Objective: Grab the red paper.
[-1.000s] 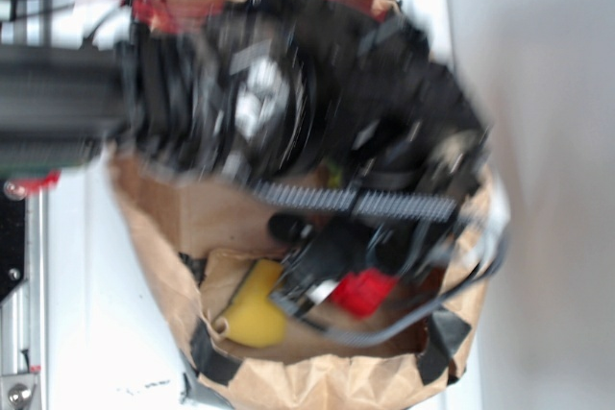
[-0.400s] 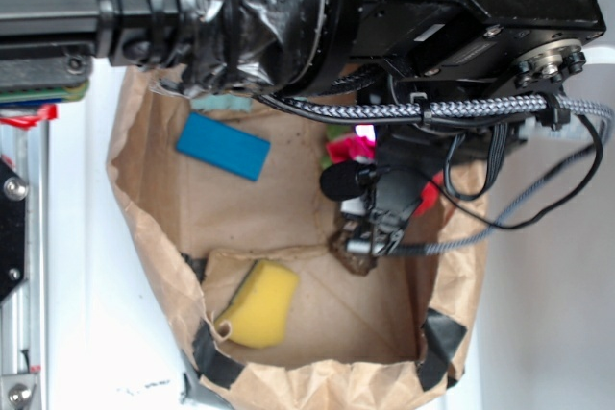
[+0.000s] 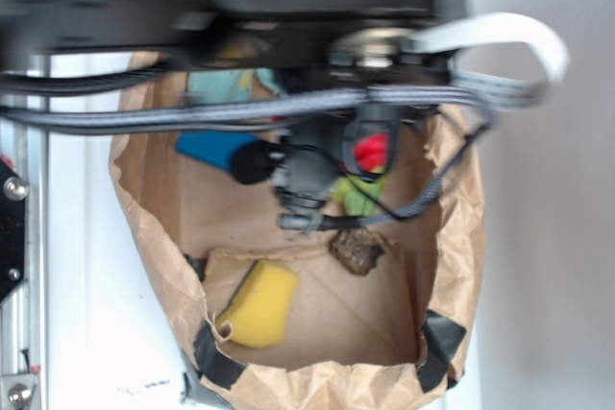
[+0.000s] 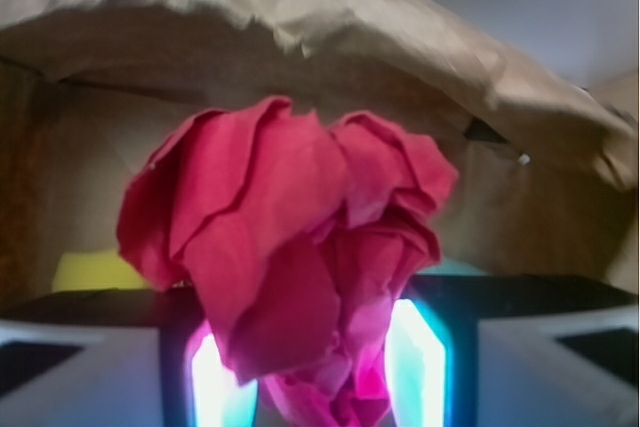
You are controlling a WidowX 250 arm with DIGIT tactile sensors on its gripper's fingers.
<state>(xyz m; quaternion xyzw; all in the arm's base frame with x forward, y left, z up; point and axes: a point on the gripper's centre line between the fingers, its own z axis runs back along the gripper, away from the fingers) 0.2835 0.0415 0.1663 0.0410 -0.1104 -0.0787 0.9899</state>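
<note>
The red paper (image 4: 300, 267) is a crumpled bright red ball that fills the middle of the wrist view. My gripper (image 4: 320, 377) is shut on it, and its lower folds are pinched between the two glowing fingers (image 4: 420, 367). In the exterior view the red paper (image 3: 371, 153) shows as a small red patch inside the black gripper (image 3: 370, 158). It is over the middle of the brown paper bag (image 3: 144, 228). The arm covers the top of that view.
Inside the bag lie a yellow sponge (image 3: 258, 304) at the front left, a brown lumpy ball (image 3: 357, 250), a blue block (image 3: 213, 149) and something green (image 3: 357, 195). The bag's crumpled wall (image 4: 320, 17) arches close behind the paper. Grey cables (image 3: 288, 108) cross the bag.
The arm has swung across the exterior view. The red paper, low near the bag's front a second ago, is now higher, over the bag's middle, in the gripper.
</note>
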